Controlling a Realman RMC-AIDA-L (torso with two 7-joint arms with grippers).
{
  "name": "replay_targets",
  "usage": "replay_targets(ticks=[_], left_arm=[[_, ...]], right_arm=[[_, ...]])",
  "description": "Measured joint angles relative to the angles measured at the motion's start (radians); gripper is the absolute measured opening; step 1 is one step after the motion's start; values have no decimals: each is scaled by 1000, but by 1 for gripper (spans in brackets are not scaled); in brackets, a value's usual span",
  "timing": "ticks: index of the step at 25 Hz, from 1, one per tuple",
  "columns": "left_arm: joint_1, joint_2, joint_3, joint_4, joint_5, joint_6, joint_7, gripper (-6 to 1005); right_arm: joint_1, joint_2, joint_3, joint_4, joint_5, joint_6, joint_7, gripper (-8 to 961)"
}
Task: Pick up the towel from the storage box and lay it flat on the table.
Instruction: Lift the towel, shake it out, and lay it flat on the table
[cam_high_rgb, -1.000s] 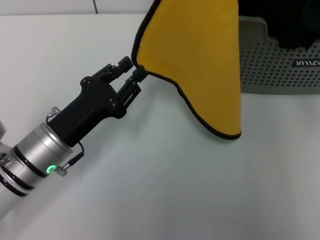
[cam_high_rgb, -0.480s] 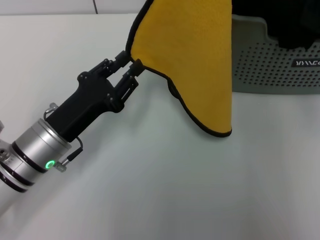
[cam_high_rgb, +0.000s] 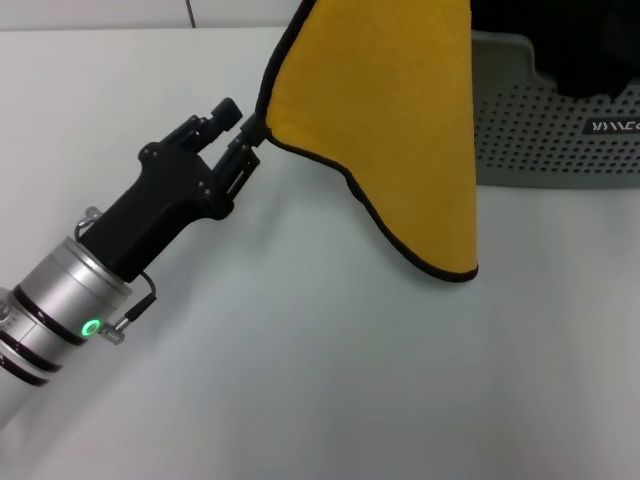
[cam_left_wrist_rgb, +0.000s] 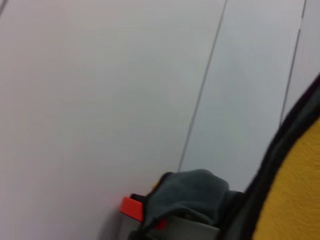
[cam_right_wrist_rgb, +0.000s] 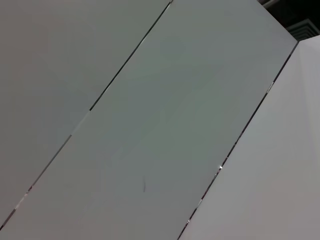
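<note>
Head view, towel (cam_high_rgb: 385, 120): soft mustard cloth with thin black trim, hanging above the white smooth worktop (cam_high_rgb: 330, 380).
Head view, left pincer (cam_high_rgb: 243, 125): part open at the towel's edge.
Head view, storage box (cam_high_rgb: 545, 135): grey-green perforated plastic, dark fabric (cam_high_rgb: 570, 40) inside.
Left wrist view: towel corner (cam_left_wrist_rgb: 295, 200) close up.
Right wrist view: only pale panels.

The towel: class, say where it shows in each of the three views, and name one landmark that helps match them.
Head view: the towel hangs top centre, its left edge at the left gripper.
Left wrist view: the towel fills one corner.
Right wrist view: not in it.
Shared landmark: the towel's black trim.
</note>
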Motion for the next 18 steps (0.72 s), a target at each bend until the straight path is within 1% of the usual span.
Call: replay_targets(ticks=[10,18], left_arm=[[-17,1,2,0,46,3,-16,391],[-19,1,-2,2,65,3,-10,291]], right_arm=[[4,2,-3,1,0,0,-1,9],[5,3,-6,1,0,0,-2,8]])
